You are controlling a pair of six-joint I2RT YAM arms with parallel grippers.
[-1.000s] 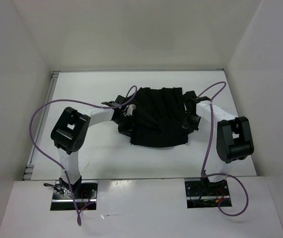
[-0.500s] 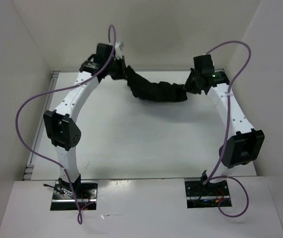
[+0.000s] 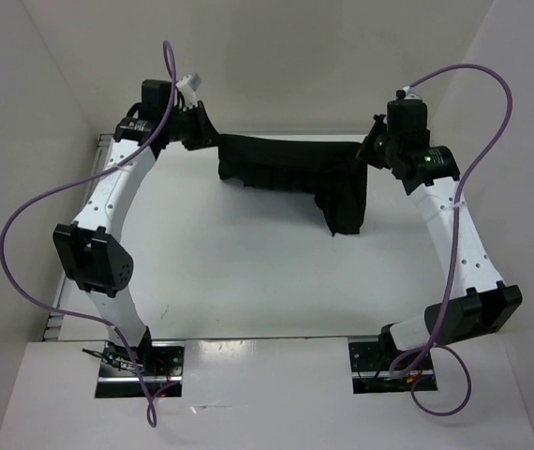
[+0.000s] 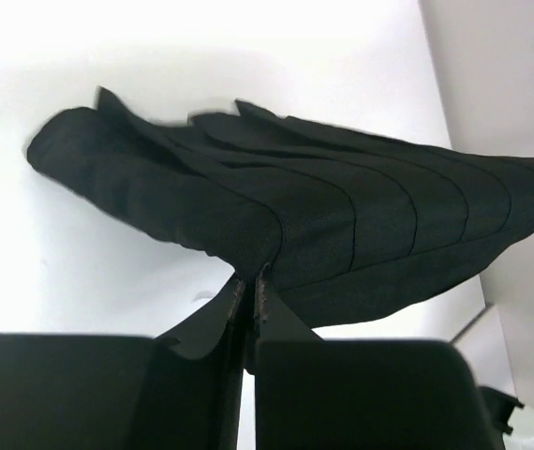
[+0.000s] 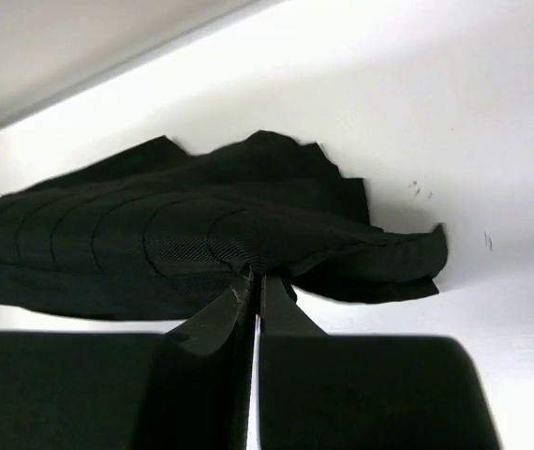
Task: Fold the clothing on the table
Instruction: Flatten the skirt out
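Overhead overview; wrist cameras close on clothing (image 3: 290, 167)

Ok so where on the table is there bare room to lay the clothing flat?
Bare: the middle and near part of the table, between the left arm and the right arm. Crowded: the far edge, where the left gripper and right gripper hold the clothing stretched between them.

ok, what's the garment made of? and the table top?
Garment: thin black woven fabric, matte, pleated; fine weave shows close up, and it drapes limp. Table: smooth white hard sheet, faint sheen, probably laminate or painted board; unsure.
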